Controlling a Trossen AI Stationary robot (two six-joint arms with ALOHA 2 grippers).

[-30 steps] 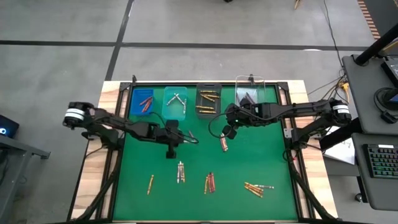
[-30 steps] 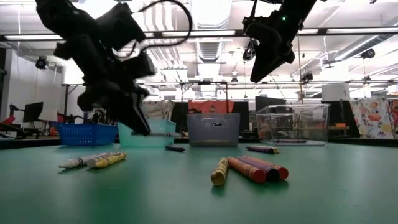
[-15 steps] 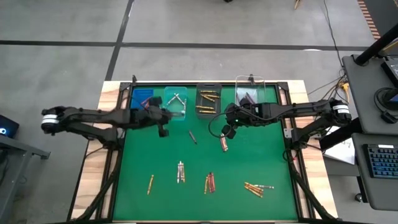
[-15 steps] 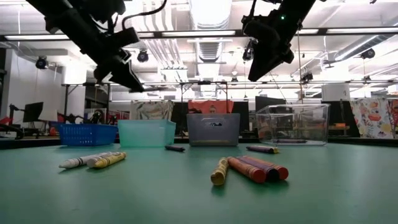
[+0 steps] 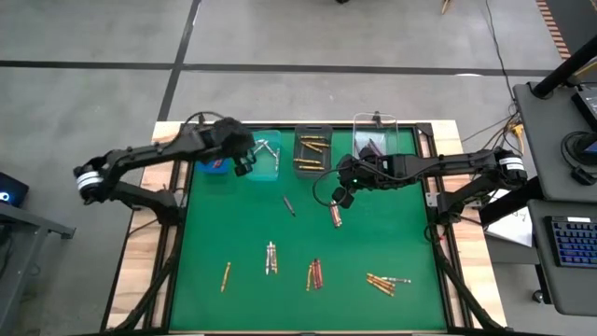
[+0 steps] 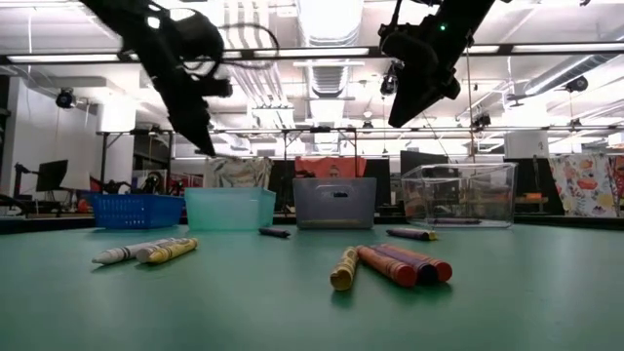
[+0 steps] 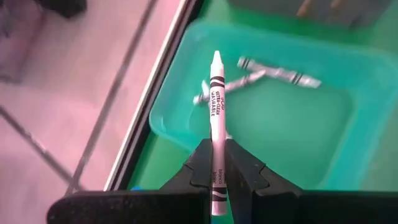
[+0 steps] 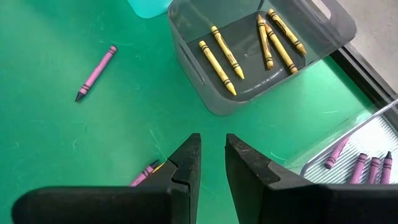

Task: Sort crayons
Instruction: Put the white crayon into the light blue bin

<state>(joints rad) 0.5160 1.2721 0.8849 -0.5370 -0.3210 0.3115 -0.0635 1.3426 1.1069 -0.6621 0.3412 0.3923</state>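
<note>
We've got the left gripper [image 7: 217, 163] pinching a light, stiff white crayon [image 7: 215, 106] near its butt, above the teal bin [image 7: 323, 134].

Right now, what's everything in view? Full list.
blue bin: one, blue, left end of the far row
teal bin: one, teal, next along
silver crayons: at least two, in the teal bin
grey bin: one, grey, third
gold crayons: five, in the grey bin
clear bin: one, clear, right end
purple crayons: at least four, in the clear bin
loose crayons: several clusters, mixed colours, on the green mat
left hand: shut on a white crayon, above the teal bin
right hand: nearly shut, empty, above the mat
</note>
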